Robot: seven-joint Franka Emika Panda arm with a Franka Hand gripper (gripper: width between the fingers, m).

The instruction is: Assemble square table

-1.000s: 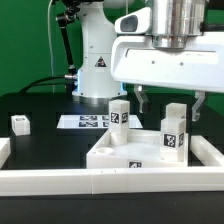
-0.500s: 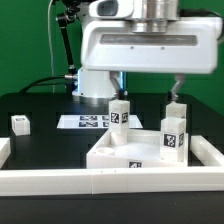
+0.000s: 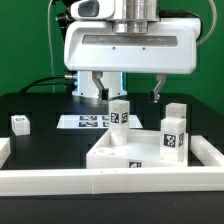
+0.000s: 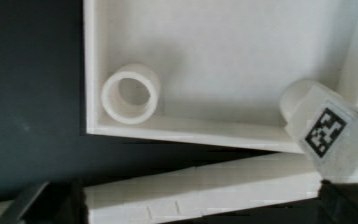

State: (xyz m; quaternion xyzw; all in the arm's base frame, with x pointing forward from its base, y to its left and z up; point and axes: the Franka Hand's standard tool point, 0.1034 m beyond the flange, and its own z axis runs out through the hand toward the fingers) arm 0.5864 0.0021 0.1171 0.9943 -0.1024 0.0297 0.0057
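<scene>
Gripper [image 3: 128,97] has slid across toward the exterior view's left since 1 s ago. It was over the slab's right part then, and now it hangs above the slab's [image 3: 135,152] back half and looks a bit higher too. Slab and legs haven't budged afaict.

Gripper is spread wide, nothing between the fingers [image 3: 157,90], not touching any part.

The table itself is a white plastic square slab with a raised rim, smooth matte finish, sitting on the black counter [image 3: 40,140]. The border wall [image 3: 60,181] runs just in front of it. Three blocky white legs stand upright on it, two w/ a b&w tag on the face. The rear legs are at the slab's back corners and the side leg [image 3: 173,132] is at its right side. Can't tell if any is screwed in or just standing there.

A fourth leg [image 3: 20,123] lies loose on the counter, well apart from the slab on the exterior view's left. The flat marker board [image 3: 88,121] lies behind the slab.

Wrist view shows the slab's inside, w/ a round corner hole [image 4: 131,96] that has a raised ring lip, close to the rim. A tagged leg [image 4: 327,125] leans into the shot, tilted.
</scene>
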